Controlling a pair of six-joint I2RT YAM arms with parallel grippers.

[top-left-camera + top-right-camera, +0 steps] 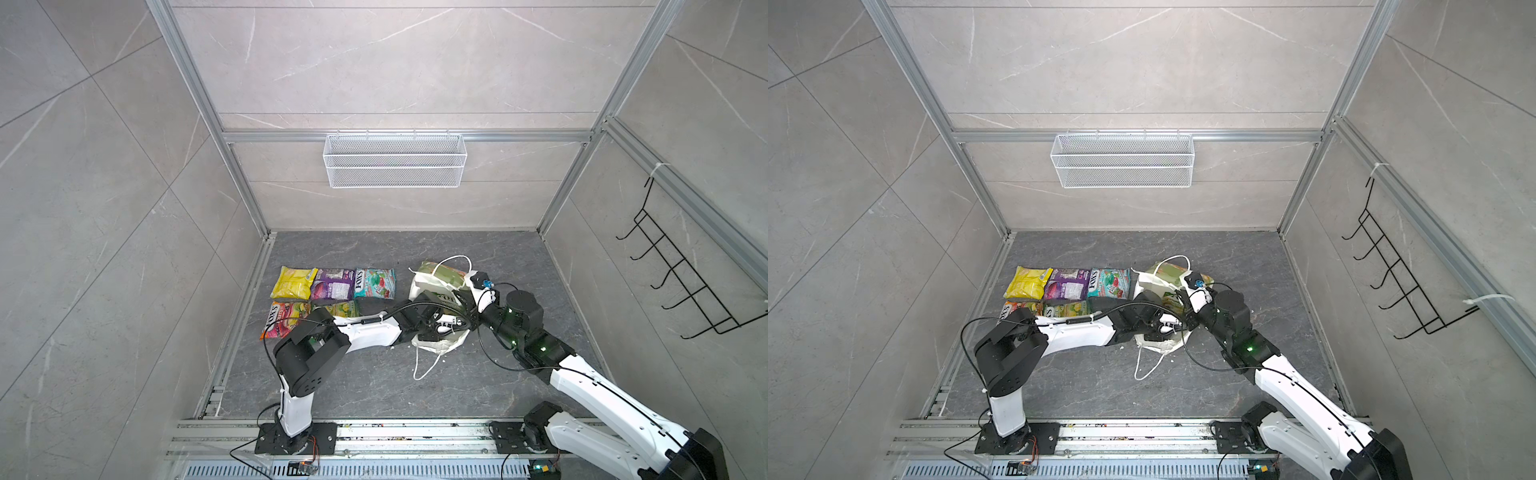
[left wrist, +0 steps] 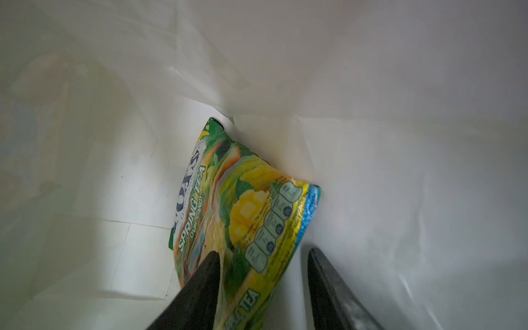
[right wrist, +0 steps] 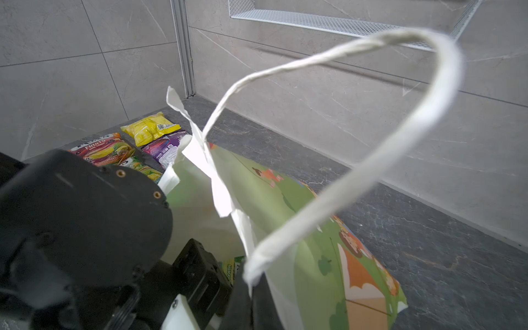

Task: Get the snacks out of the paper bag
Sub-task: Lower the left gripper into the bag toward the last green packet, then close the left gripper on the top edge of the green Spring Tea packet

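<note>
- Sitting on the dark floor (image 1: 498, 257), just right of the snack rows: paper bag (image 1: 419, 286), its pale green printed front showing in the right wrist view.
- Right gripper (image 3: 250, 291) is clamping the bag's rim at the foot of a white cord handle (image 3: 400, 137), jaws together on the paper.
- Left gripper (image 2: 263, 251) is reaching inside the bag, jaws apart: one finger is overlapping the bagged green-yellow packet (image 2: 248, 205), the other is standing beside its edge over white paper.
- That packet, lettered "SPRING TEA", is lying against an inner fold.
- Lying outside the bag, far row, edge to edge: yellow packet (image 1: 293, 283), purple packet (image 1: 332, 284), teal-red packet (image 1: 375, 283).
- Near row, partly hidden by the left arm: orange-red packet (image 1: 284, 318), floor green-yellow packet (image 1: 338, 308).
</note>
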